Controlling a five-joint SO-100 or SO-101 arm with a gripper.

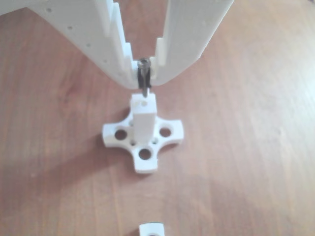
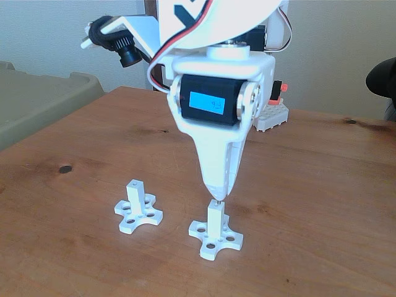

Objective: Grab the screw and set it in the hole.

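In the other view my white gripper [image 1: 144, 78] comes down from the top edge, shut on the screw [image 1: 143, 81], a thin grey metal screw held upright with its head between the fingertips. Its tip hangs just above the square top face of a white post [image 1: 143, 118] on a cross-shaped base. The hole [image 1: 143, 103] is a tiny round opening in that face, directly under the tip. In the fixed view the gripper [image 2: 218, 193] points straight down over the same post [image 2: 215, 218], and the screw [image 2: 217, 199] shows as a short sliver between them.
A second white post [image 2: 136, 193] on a cross base stands to the left in the fixed view. A white block [image 1: 151, 229] pokes in at the other view's bottom edge. A grey bin [image 2: 37, 99] sits at the wooden table's far left.
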